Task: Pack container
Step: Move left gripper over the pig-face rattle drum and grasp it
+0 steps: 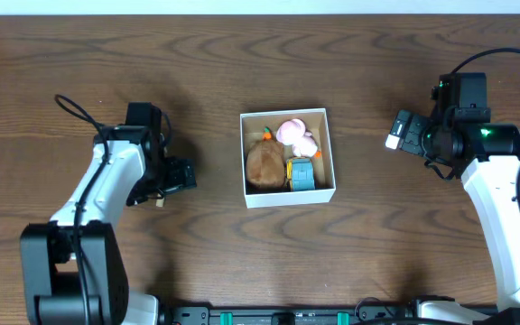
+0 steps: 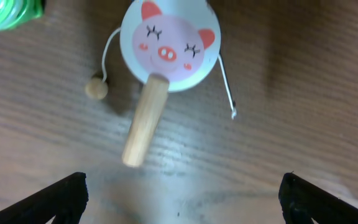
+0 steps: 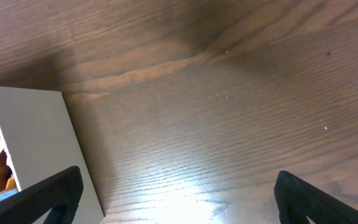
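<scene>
Hovering above a pig-faced rattle drum point(image 2: 169, 46), the left gripper point(image 2: 182, 186) has its fingers spread wide with nothing between them. The drum lies flat on the dark wood table point(image 1: 61, 54), its wooden handle point(image 2: 145, 121) pointing toward the gripper and a small bead point(image 2: 96, 88) on a string just beside it. A green object point(image 2: 8, 12) shows at the edge of the left wrist view; what it is cannot be told. The container point(image 1: 289, 195) sits at the table's centre, well apart from both arms, already holding a brown plush point(image 1: 264, 164), a pink plush point(image 1: 294, 134) and a blue toy point(image 1: 301, 173). The right gripper point(image 3: 178, 183) is also wide and empty, over bare table near the container's outer wall. The step in hand appears to be picking up the drum. The next move probably calls for lowering the left gripper and closing across the handle, then carrying it to the box.
</scene>
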You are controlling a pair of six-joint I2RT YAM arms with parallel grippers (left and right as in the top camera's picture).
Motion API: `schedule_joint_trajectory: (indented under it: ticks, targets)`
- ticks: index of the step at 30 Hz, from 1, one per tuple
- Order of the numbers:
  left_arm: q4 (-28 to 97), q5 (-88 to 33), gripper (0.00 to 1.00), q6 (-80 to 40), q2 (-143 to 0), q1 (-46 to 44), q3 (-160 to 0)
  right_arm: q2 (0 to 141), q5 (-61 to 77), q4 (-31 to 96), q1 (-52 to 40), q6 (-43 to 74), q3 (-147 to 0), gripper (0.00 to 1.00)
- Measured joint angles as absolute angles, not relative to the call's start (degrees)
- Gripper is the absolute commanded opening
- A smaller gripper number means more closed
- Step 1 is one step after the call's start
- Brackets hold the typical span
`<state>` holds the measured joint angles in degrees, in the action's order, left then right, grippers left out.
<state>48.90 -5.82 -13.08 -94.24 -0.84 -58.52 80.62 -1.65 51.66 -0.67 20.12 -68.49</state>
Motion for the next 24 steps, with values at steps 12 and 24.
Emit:
schedule_joint_trajectory:
  ticks: [12,24]
  targets:
    - [46.0,-5.8,0.98,-13.1,-103.2,-0.8,-58.5,80.6,-1.7,52.1,-0.7,20.1,-68.5,0.99]
    - [43.6,-5.6,0.82,-13.1,-103.7,-0.8,-58.6,80.6,-1.7,52.9,-0.7,20.1,-68.5,0.99]
